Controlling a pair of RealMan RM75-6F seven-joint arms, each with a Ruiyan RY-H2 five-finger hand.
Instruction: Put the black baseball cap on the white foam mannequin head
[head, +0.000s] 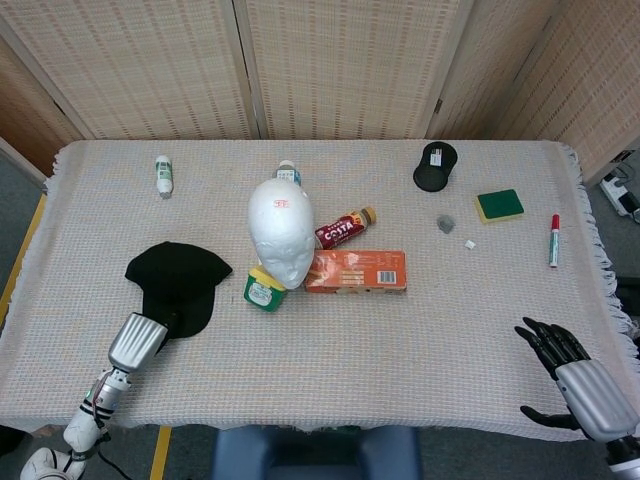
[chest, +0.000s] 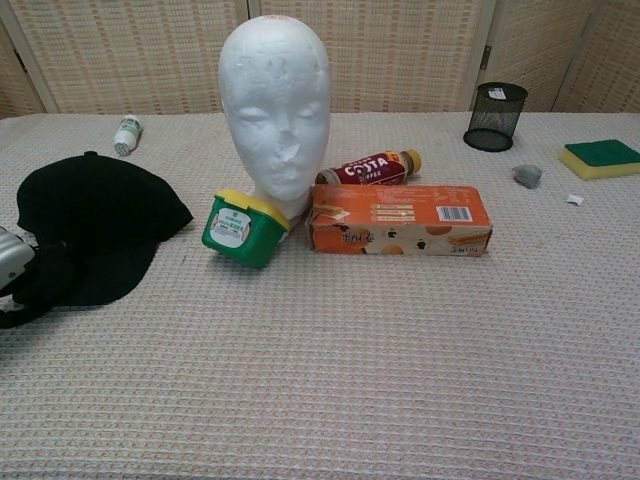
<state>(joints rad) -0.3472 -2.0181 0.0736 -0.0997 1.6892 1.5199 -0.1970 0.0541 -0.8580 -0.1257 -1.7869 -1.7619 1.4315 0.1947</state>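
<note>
A table covered in a pale woven cloth (head: 420, 340) fills both views, with cane screens behind it. Near the middle stands the white foam head (head: 280, 232), upright and bare, facing the near edge of the table. The black cap (head: 176, 284) lies flat on the cloth in the left part of the head view, well apart from the foam head, its brim pointing toward the near edge.

The left hand (head: 150, 336) sits at the lower left of the head view, right at the near edge of the cap's brim. Its silver back hides the fingers from above; in the chest view its dark fingers (chest: 38, 292) merge with the black brim at the far left edge, so I cannot tell whether they grip the cap or only touch it. The right hand (head: 575, 375) is at the lower right of the head view, over the cloth near the table's edge, fingers spread apart and holding nothing.

Crowded round the foam head are a green tub with a yellow lid (head: 263, 290) against its left front, an orange box (head: 356, 271) lying to its right, and a brown drink bottle (head: 344, 229) behind the box. Further off are a small white bottle (head: 163, 175) at upper left, a black mesh cup (head: 435, 165), a green and yellow sponge (head: 499, 205) and a red marker (head: 553, 240) at right.

The task looks barely begun: the cap is not lifted, and it remains to be carried over and seated on the head.
</note>
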